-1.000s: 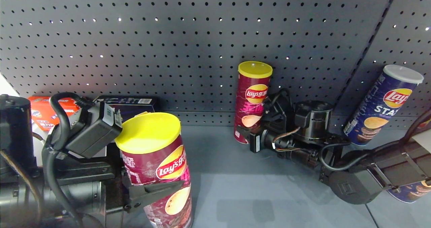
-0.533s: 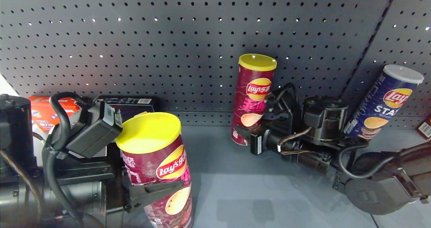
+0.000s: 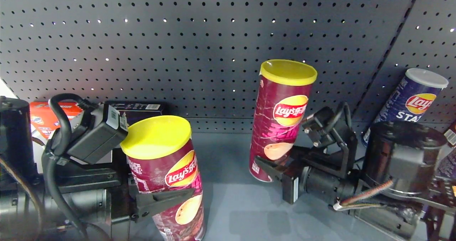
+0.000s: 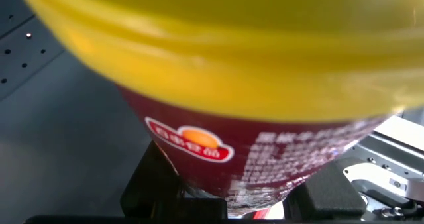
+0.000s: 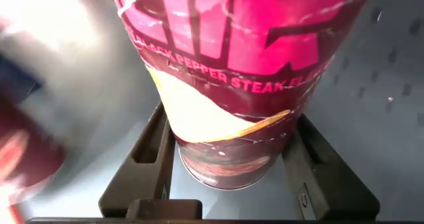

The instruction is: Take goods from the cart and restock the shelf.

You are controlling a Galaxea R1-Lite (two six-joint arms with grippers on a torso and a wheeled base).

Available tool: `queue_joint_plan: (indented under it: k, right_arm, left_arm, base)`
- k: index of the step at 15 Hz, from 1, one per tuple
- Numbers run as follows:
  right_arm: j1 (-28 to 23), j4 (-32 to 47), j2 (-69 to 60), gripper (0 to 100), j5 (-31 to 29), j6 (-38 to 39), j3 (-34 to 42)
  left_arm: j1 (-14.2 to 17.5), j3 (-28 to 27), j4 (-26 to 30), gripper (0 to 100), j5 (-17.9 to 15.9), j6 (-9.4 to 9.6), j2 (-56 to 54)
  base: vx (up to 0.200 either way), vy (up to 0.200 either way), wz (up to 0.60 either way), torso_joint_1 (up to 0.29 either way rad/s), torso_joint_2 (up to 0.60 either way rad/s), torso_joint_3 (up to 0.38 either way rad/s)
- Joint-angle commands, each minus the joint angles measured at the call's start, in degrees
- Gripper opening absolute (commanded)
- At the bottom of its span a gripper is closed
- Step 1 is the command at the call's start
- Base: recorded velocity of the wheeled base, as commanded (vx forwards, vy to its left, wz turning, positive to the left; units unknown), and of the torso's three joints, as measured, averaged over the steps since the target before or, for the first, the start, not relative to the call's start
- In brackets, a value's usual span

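While the left gripper (image 3: 168, 199) stays clamped on the near chips can (image 3: 160, 155), the right gripper (image 3: 271, 165), clamping the far chips can (image 3: 283, 109), has withdrawn toward 5 o'clock.

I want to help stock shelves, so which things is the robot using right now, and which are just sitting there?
In use: left maroon can, right maroon can, both gripped; shelf.
Just sitting: blue can, orange box, dark box.

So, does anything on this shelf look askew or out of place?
The blue can at far right looks slanted but stands upright. The maroon can in the right gripper tilts slightly.
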Motion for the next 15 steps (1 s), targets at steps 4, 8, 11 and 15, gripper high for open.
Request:
queue_joint_plan:
  k: [4,8,11,15]
  right_arm:
    - [5.0,-2.9,-5.1,0,-0.5,1.7,7.6]
    - [7.9,-10.8,-4.7,0,-1.2,1.6,15.7]
    - [8.8,-11.3,-4.4,0,-1.3,1.7,17.0]
    - [9.1,-14.3,-1.5,0,-1.4,1.7,18.8]
  left_arm:
    - [0.2,-2.6,0.7,0,0.4,0.02,0.0]
    - [0.2,-2.6,0.7,0,1.2,0.02,0.7]
    - [0.1,-2.5,0.7,0,1.3,-0.07,0.9]
    - [0.2,-2.6,0.7,0,1.4,-0.07,1.3]
  base:
    - [0.000,0.000,0.00,0.000,0.00,0.000]
    - [0.000,0.000,0.00,0.000,0.00,0.000]
    - [0.000,0.000,0.00,0.000,0.00,0.000]
    - [0.000,0.000,0.00,0.000,0.00,0.000]
